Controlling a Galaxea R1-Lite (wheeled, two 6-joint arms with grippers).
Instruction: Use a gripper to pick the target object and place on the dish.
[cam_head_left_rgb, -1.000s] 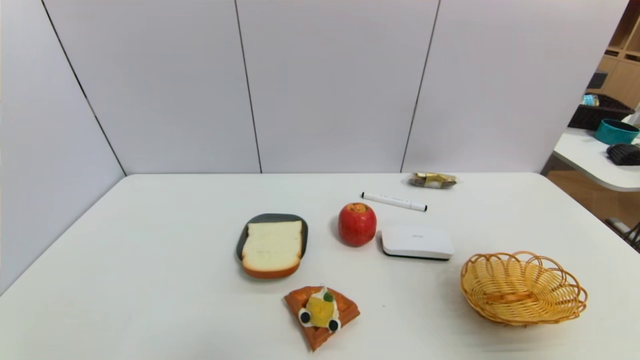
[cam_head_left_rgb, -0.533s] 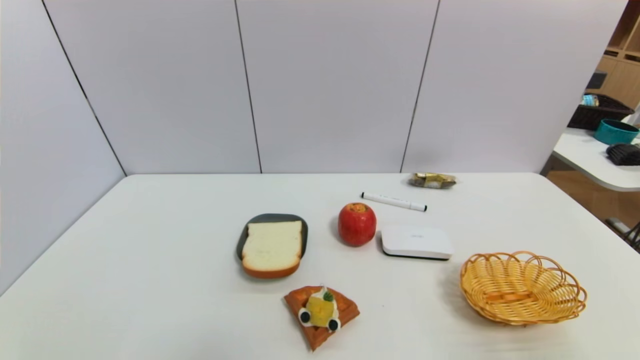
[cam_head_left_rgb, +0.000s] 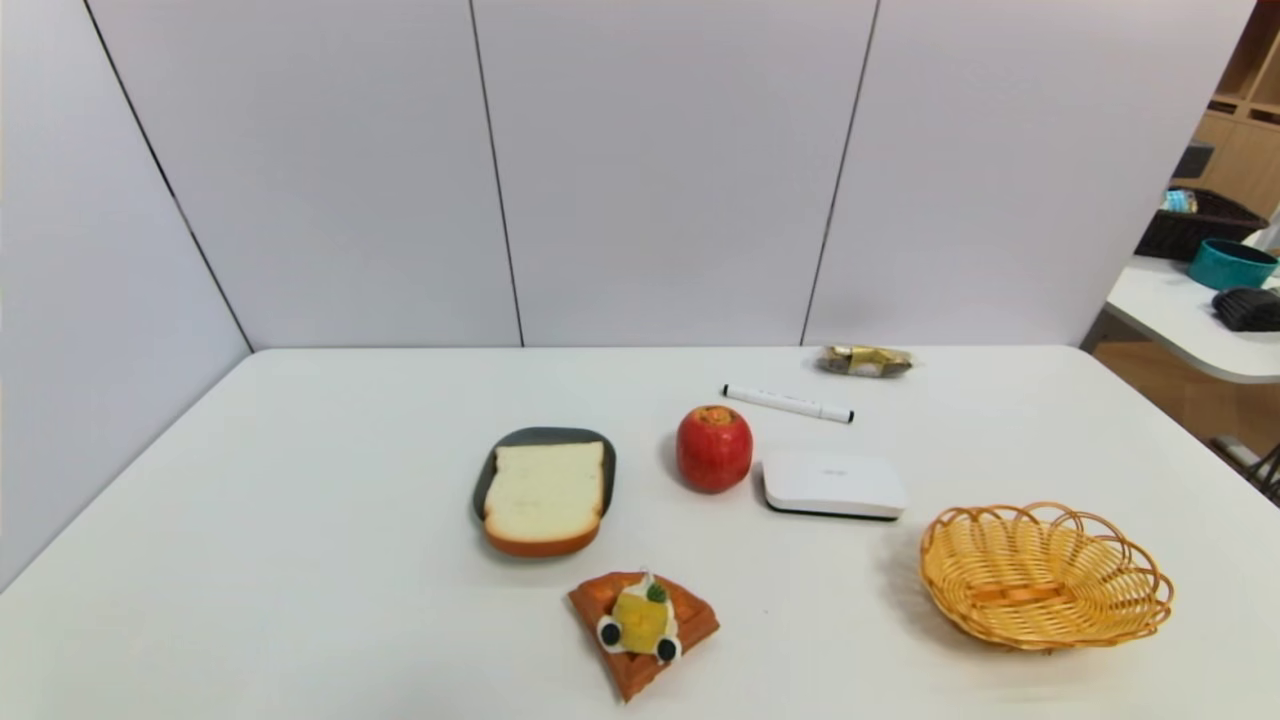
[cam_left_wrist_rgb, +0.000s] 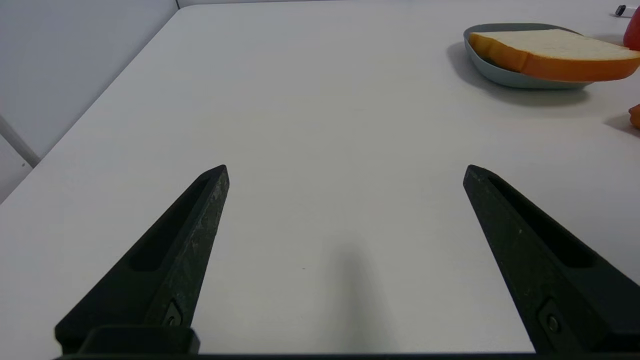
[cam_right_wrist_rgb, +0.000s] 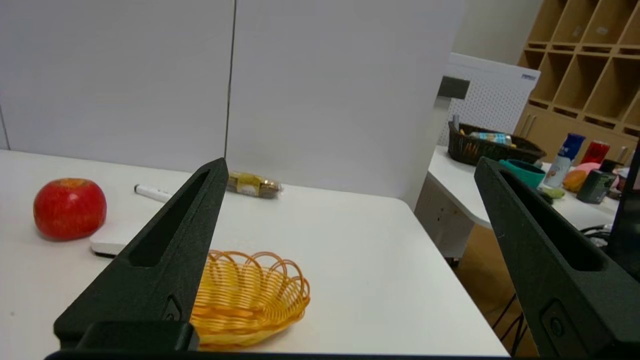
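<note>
The right gripper (cam_right_wrist_rgb: 350, 167) stands wide and empty above the bench's (cam_head_left_rgb: 300, 560) near right part, short of the wicker basket (cam_right_wrist_rgb: 250, 295). The left gripper (cam_left_wrist_rgb: 345, 170), also wide and empty, hangs low over bare bench on the left. The toast slice (cam_head_left_rgb: 545, 495) lies on the blue-grey dish (cam_head_left_rgb: 545, 437), its crust end overhanging the near rim, beside a red apple (cam_head_left_rgb: 714, 449).

An office-like test room: plain white partition panels (cam_head_left_rgb: 660, 170) enclose a white table (cam_head_left_rgb: 300, 560), with wooden cubby shelving (cam_right_wrist_rgb: 585, 45) and a cluttered side desk (cam_right_wrist_rgb: 465, 195) beyond.
</note>
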